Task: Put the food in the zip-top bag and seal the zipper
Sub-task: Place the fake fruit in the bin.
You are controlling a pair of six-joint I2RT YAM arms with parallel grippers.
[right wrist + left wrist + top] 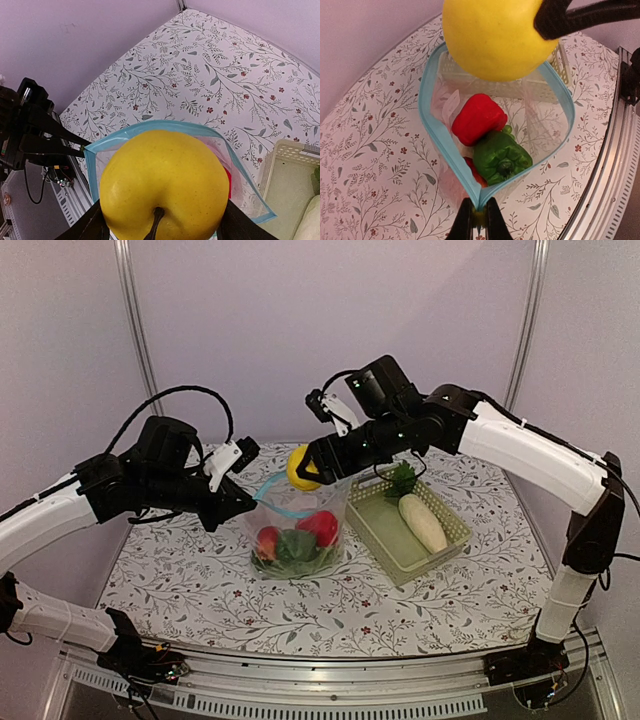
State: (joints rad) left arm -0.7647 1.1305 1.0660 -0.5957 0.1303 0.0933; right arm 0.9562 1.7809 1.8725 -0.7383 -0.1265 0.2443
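Note:
The see-through zip-top bag [297,532] stands upright in the middle of the table with its mouth wide. Its light-blue zipper [432,120] forms an open loop. My left gripper [479,220] is shut on the near corner of that zipper strip. Inside the bag lie a red piece [477,117] and a green piece [501,157], with more red beneath. My right gripper [162,220] is shut on the yellow apple [162,190], which hangs just above the bag's mouth [300,468]. The white radish [423,522] and a green leafy piece [402,480] lie in the basket.
The pale green lattice basket [455,530] sits directly right of the bag, almost touching it. A floral cloth [180,580] covers the table. The metal rail [615,150] runs along the near edge. Purple walls close in behind.

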